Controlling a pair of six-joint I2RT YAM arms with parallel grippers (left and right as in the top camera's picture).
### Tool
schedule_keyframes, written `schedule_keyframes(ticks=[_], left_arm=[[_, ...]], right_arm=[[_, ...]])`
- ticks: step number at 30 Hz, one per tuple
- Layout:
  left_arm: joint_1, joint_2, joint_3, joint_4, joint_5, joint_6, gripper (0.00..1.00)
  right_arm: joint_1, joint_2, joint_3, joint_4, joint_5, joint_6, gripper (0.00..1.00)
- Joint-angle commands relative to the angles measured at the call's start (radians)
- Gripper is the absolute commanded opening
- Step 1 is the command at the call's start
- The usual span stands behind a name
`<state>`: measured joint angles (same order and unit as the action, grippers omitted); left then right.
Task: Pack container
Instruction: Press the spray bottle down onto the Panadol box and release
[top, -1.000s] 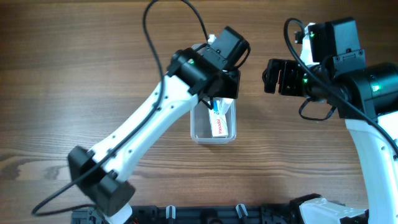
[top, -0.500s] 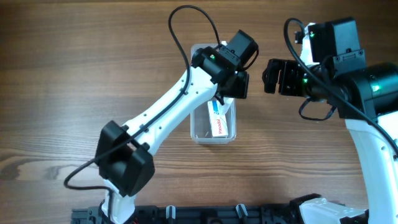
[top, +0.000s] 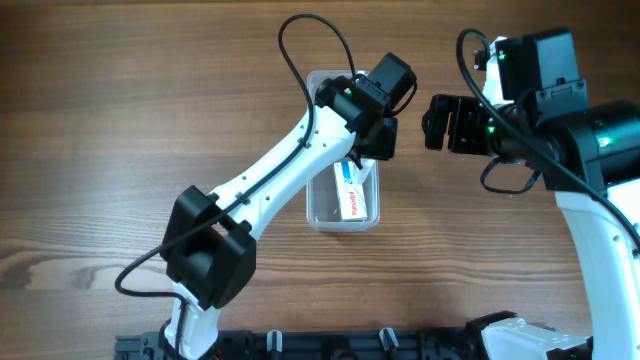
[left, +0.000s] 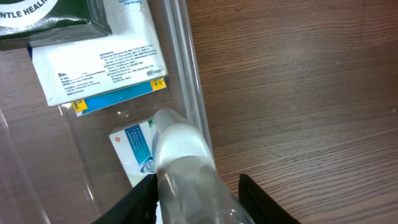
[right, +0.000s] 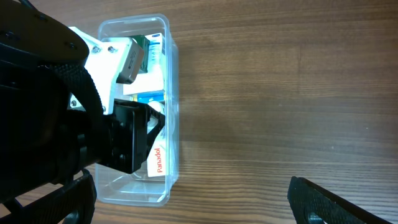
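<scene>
Arms differ: the left arm (top: 290, 170) stretches over the single clear container (left: 185, 74) at mid-table, left gripper (left: 196, 202) pinching one white bottle (left: 177, 146) above three visible boxes (left: 99, 71); the right gripper (right: 193, 199) hovers beside it, apart, fingers spread wide.

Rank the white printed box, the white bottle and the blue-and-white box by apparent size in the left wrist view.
1-2. white printed box and white bottle: about alike; the bottle is nearest the camera and cut off by the frame, so unranked.
3. blue-and-white box, partly hidden behind the bottle.
</scene>
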<state>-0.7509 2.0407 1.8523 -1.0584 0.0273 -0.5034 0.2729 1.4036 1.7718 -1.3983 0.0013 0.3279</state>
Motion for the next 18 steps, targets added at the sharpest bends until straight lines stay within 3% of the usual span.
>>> schedule_keyframes(ticks=[1, 18], left_arm=[[0.001, 0.002, 0.013, -0.001, -0.004, 0.001, 0.36], [0.003, -0.112, 0.013, -0.132, -0.058, 0.001, 0.35]], right_arm=[[-0.002, 0.006, 0.007, 0.002, 0.009, -0.013, 1.00], [-0.002, 0.006, 0.007, 0.002, 0.010, -0.013, 1.00]])
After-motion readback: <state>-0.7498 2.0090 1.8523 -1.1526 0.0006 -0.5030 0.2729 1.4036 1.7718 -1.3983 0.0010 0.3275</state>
